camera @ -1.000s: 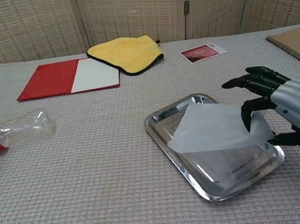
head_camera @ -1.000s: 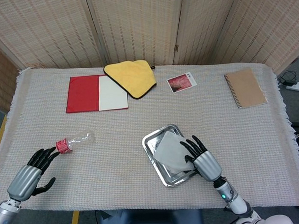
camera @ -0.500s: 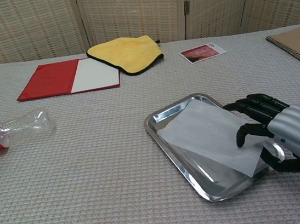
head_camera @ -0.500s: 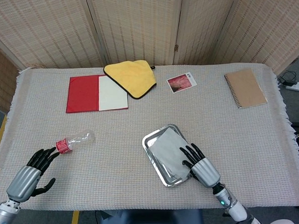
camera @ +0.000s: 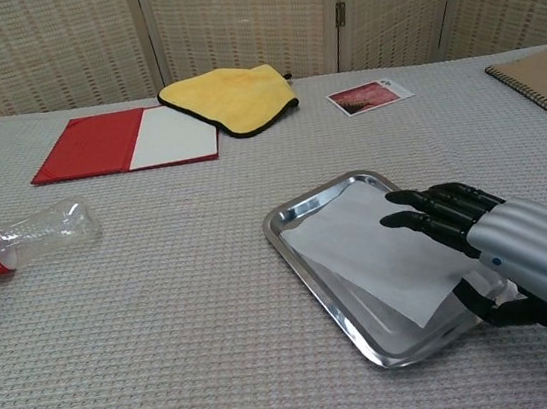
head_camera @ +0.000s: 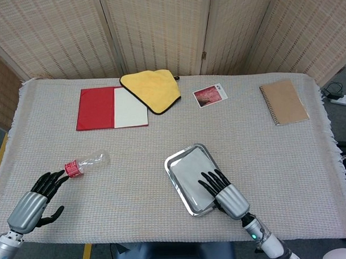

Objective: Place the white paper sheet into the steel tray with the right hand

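Cloth-covered table (head_camera: pixel 276 160), steel tray (head_camera: pixel 173 163), bottle (head_camera: pixel 88 162), folder (head_camera: pixel 104 108), notebook (head_camera: pixel 283 102)

The right hand (head_camera: pixel 223 191) lies fingers-spread on the white paper sheet (head_camera: pixel 191 172) in the steel tray (head_camera: pixel 173 161).

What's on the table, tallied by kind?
Paper sheet: 1
Steel tray: 1
Plastic bottle: 1
Yellow cloth: 1
Red folder: 1
Photo card: 1
Brown notebook: 1
Total: 7

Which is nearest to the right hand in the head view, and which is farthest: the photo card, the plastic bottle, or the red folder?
From the right hand:
1. Photo card, straight behind it.
2. Plastic bottle, far left.
3. Red folder, back left.
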`<action>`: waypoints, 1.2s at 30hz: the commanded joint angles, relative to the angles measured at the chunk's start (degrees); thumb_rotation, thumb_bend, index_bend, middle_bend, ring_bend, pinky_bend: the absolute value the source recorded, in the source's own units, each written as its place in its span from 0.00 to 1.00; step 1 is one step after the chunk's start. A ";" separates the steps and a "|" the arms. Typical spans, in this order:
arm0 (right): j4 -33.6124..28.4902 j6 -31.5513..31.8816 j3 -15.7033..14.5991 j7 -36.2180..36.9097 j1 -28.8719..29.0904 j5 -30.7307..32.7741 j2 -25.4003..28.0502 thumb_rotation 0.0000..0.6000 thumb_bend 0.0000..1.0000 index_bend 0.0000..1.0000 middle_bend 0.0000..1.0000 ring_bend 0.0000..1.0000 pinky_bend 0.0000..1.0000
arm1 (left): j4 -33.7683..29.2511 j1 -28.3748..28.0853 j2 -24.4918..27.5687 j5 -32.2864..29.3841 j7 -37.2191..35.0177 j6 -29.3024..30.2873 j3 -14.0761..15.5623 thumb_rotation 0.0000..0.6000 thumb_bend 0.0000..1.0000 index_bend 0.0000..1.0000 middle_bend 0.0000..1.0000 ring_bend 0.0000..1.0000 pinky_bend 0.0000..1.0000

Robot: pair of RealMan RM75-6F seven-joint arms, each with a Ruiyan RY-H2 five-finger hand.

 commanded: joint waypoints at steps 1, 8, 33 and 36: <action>-7.04 -5.91 -0.13 -5.59 1.45 1.60 3.38 1.00 0.70 0.02 0.00 0.00 0.00 | -0.04 -0.04 0.09 -0.18 -0.29 -0.07 -0.08 1.00 0.56 0.06 0.00 0.00 0.00; -20.85 -14.24 2.25 -15.09 3.21 7.21 9.37 1.00 0.69 0.00 0.00 0.00 0.00 | -0.09 0.02 0.39 -0.06 -1.13 0.43 -0.15 1.00 0.58 0.06 0.00 0.00 0.00; -50.70 -34.90 11.07 -34.27 17.36 42.33 28.29 1.00 0.37 0.00 0.00 0.00 0.00 | -1.04 0.04 1.35 0.09 -1.44 0.03 0.16 1.00 0.58 0.07 0.00 0.00 0.00; -50.84 -36.90 10.70 -34.03 19.21 45.65 29.93 1.00 0.37 0.00 0.00 0.00 0.00 | -1.07 0.03 1.31 0.12 -1.23 -0.04 0.16 1.00 0.58 0.07 0.00 0.00 0.00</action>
